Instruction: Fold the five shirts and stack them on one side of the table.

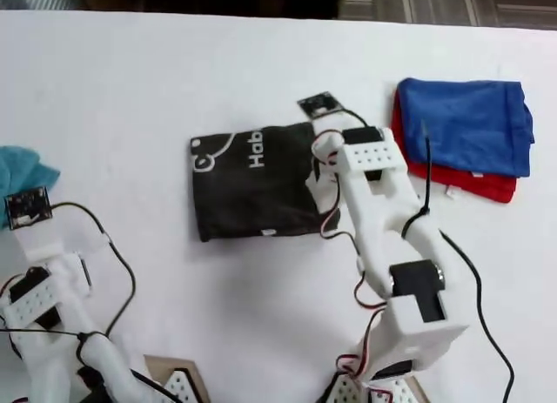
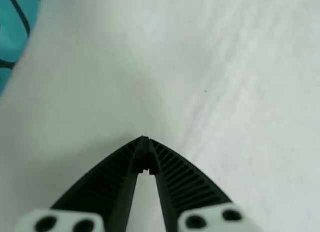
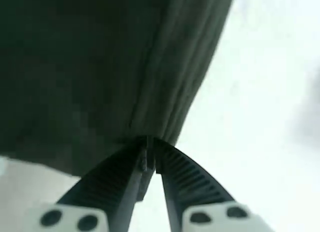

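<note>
Right gripper [image 3: 148, 154] pinched shut on the black shirt [image 1: 252, 181] edge, mid-table; left gripper [image 2: 145, 157] closed on nothing.
Left gripper sits over bare table [image 1: 130, 90] near the crumpled teal shirt [image 1: 22, 168]. Risk: the pinch is thin, so a drag could slip or pull the fold open, and a wide swing could knock the far stack. No container; the stack is blue shirt [image 1: 466, 124] on red shirt [image 1: 483, 187].

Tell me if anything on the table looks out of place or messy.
Nothing spilled or damaged. The blue shirt sits slightly skewed on the red shirt, leaving a red strip showing; the teal shirt lies bunched at the opposite edge.
</note>
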